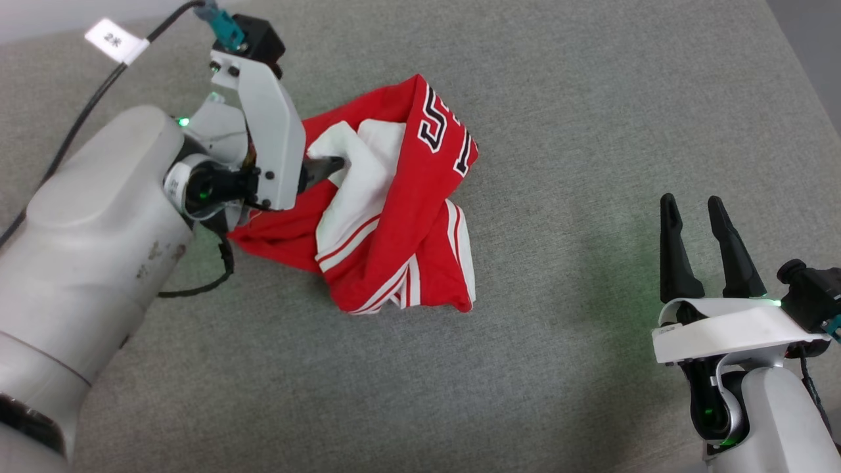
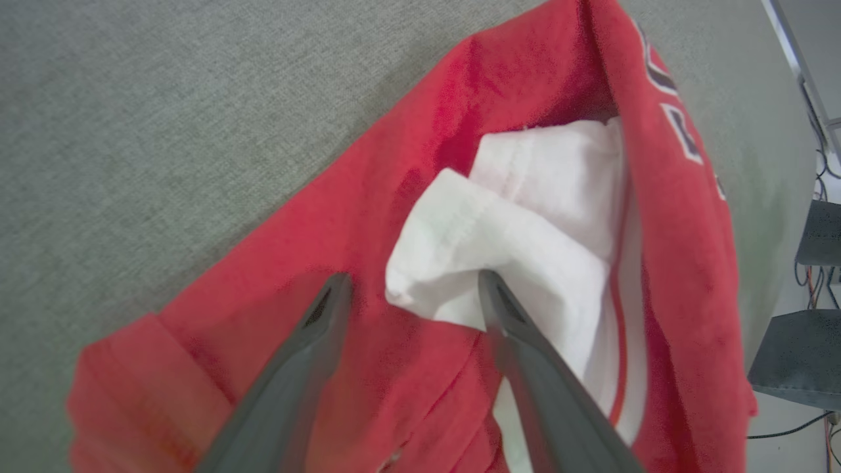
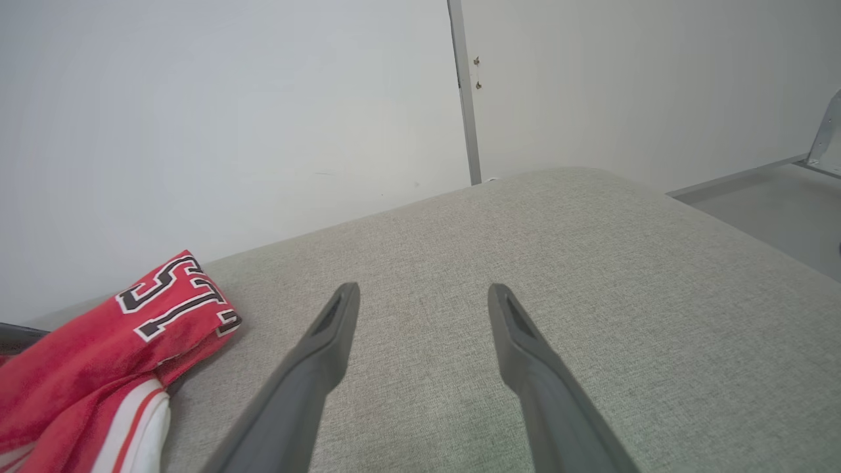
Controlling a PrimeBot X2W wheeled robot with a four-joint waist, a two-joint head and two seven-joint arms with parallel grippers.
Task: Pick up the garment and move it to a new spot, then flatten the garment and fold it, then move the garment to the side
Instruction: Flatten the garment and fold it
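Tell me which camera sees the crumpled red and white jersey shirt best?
The head view: the whole red-and-white jersey shirt shows, crumpled. The left wrist view shows a close white sleeve fold; the right wrist view, one lettered corner.

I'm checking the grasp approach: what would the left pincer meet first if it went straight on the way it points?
The garment: the open left pincer points into its bunched white sleeve, which lies between the fingertips over red cloth. One finger may already touch it; depth is unclear.

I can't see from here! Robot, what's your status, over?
Left tool open, astride white sleeve of crumpled red jersey. Right tool open, apart. Nothing in the way.
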